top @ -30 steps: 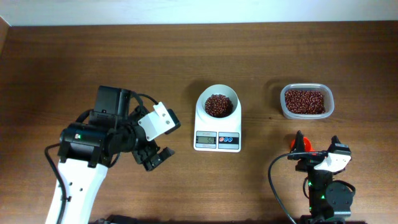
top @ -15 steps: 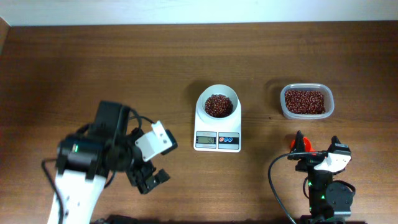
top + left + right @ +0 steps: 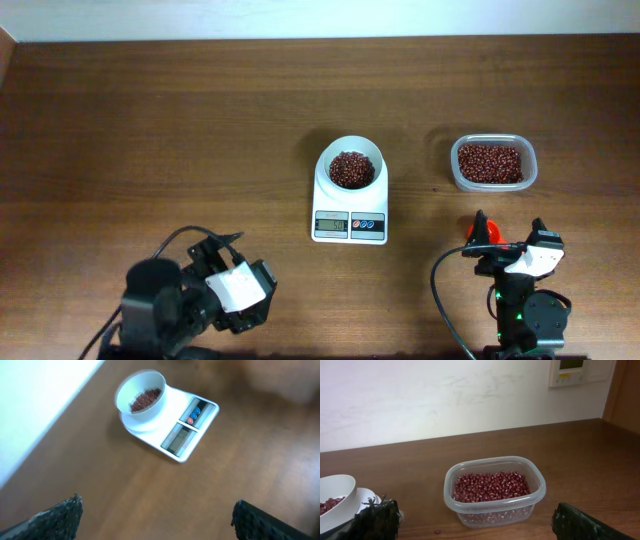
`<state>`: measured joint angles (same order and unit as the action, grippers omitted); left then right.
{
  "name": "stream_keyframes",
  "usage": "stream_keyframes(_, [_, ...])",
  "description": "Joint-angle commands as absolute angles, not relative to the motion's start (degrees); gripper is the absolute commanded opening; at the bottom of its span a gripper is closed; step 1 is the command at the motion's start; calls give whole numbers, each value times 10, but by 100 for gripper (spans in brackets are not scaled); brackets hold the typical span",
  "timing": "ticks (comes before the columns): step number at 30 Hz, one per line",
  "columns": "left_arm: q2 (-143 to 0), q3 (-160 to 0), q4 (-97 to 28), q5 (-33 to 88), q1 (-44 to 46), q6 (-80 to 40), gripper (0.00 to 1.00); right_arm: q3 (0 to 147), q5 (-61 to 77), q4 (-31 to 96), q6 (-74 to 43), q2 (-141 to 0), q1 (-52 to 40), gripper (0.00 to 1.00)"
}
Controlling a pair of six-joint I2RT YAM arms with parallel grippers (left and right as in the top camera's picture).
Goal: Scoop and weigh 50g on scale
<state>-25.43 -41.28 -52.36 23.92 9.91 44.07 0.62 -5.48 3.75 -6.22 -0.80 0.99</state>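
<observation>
The white scale (image 3: 349, 222) stands mid-table with a round white bowl (image 3: 350, 165) of red beans on its platform. From the left wrist view the scale (image 3: 186, 435) and bowl (image 3: 141, 396) lie well ahead of my left gripper (image 3: 157, 512), which is open and empty above bare wood. Overhead, the left gripper (image 3: 245, 292) is folded back near the front edge, left of the scale. My right gripper (image 3: 512, 238) is open and empty at the front right. It faces the clear tub of red beans (image 3: 494, 490), with the right gripper (image 3: 475, 521) short of it.
The bean tub (image 3: 492, 163) sits to the right of the scale. A small red-orange thing (image 3: 483, 232) lies beside the right gripper's left finger. One stray bean (image 3: 436, 531) is on the wood in front of the tub. A white wall backs the table.
The left arm has drawn back from beside the scale toward the table's front edge and folded down. Its gripper stayed open. The right arm has not moved.
</observation>
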Motion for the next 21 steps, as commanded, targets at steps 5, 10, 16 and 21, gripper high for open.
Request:
stream_keyframes(5, [-134,-262,-321,159,100,174,99,3,-51,43,-62,-2,13,99])
stream_keyframes(10, [-62,-182,-255,136,100,154,99,3,-51,43,-62,-2,13,99])
stream_keyframes(16, [-8,-138,-231,120,100,154,99,3,-51,43,-62,-2,13,99])
stream_keyframes(21, [-3,-99,-179,104,100,154,99,3,-51,43,-62,-2,13,99])
